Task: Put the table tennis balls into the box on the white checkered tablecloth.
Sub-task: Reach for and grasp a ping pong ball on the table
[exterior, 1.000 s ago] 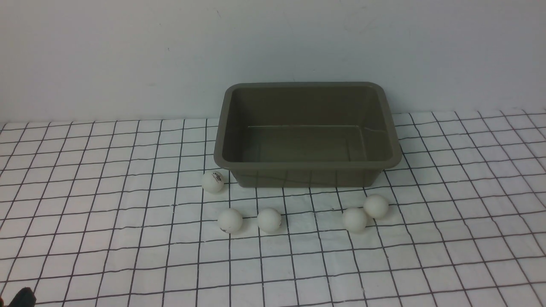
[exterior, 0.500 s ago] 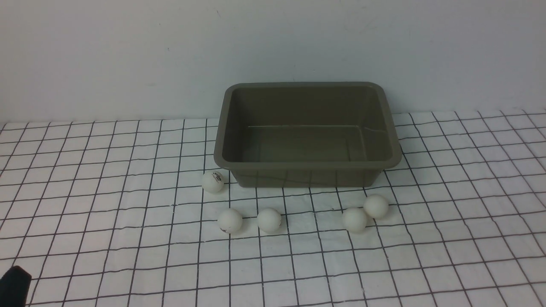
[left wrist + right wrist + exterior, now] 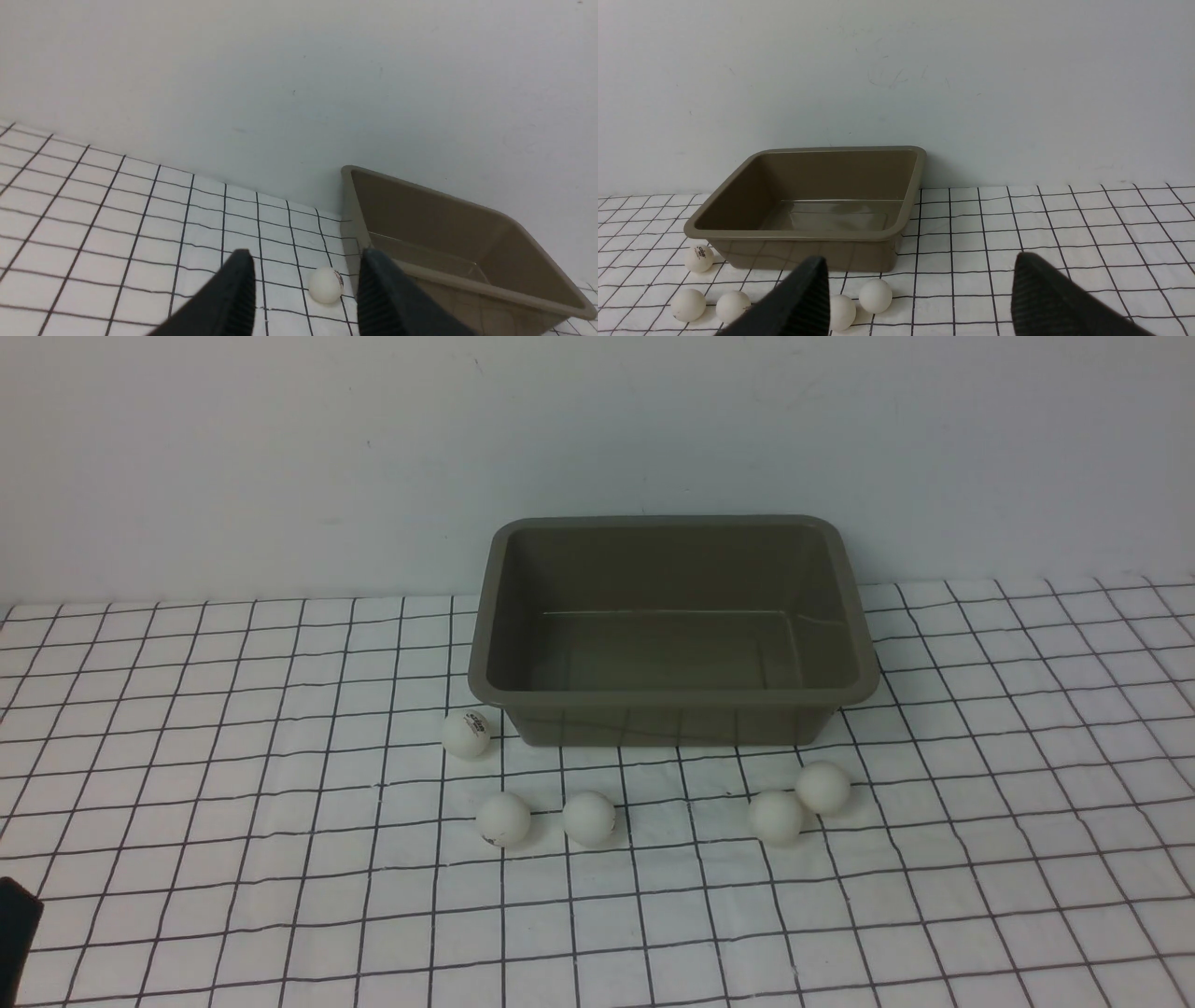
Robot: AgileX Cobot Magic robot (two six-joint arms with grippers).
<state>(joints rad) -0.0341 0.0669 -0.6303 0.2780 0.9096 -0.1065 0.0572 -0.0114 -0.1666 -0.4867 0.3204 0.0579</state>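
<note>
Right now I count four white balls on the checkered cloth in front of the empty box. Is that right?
Not quite: there are five balls, not four. The front view shows a single ball near the box, at its near left corner, then a left pair and a right pair. All lie on the checkered cloth in front of the empty box.

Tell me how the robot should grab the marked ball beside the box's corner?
Probably across its middle, from above. The marked ball is round and lies free on the tablecloth, but the box stands close beside it, so pinch its front and back.
</note>
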